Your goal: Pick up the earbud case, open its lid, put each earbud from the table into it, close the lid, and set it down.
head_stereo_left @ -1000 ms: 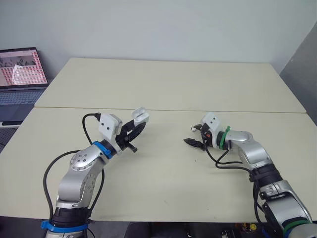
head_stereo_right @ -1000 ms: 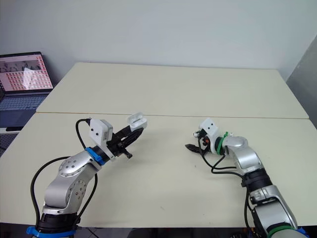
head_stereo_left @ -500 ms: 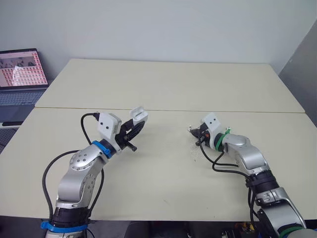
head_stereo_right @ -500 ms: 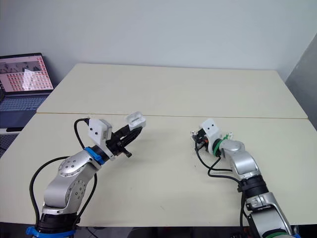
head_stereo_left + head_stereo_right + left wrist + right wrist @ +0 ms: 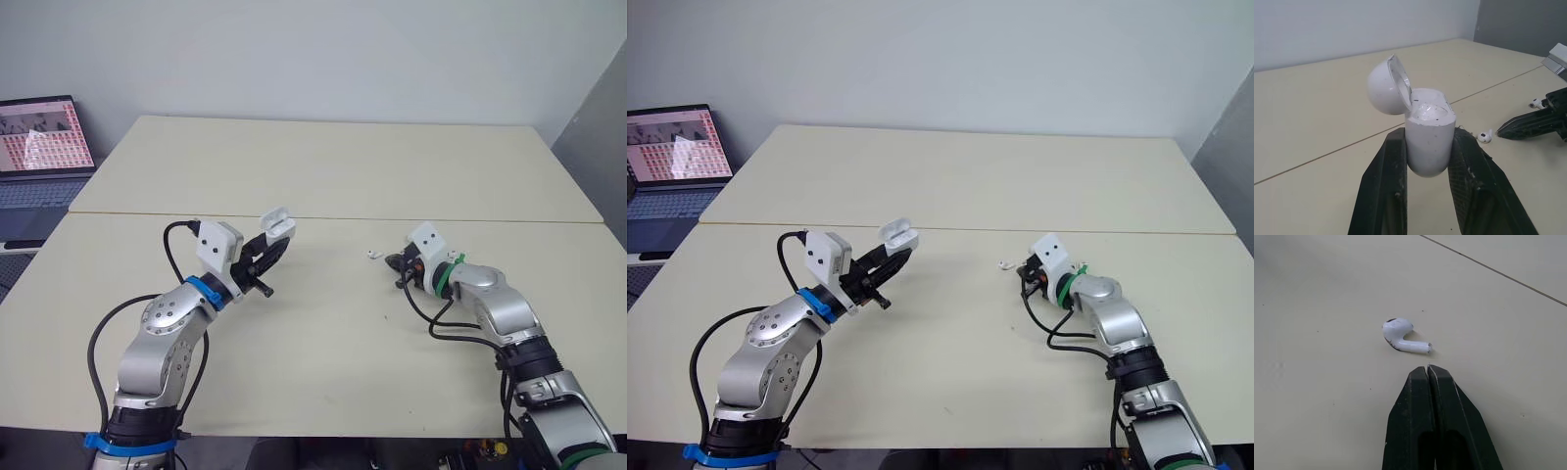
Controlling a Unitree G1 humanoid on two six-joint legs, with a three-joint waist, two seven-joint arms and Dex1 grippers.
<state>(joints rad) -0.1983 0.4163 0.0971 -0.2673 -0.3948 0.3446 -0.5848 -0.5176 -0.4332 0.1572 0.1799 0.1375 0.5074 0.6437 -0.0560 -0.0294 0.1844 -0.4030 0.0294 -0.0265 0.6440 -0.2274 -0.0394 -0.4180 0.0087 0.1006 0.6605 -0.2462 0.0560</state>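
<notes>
Aloft, left jaws clamp the open earbud case (image 5: 1429, 133).

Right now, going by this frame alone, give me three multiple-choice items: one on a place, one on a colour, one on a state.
1. Where is the earbud case? A on the table; B in the right tool; C in the left tool.
2. What colour is the case? A white; B black; C green.
3. How is its lid? A shut; B open; C taken off.
Answers: C, the left tool clamps the case's body above the table; A, body and lid are white; B, the lid is tipped back on its hinge.
</notes>
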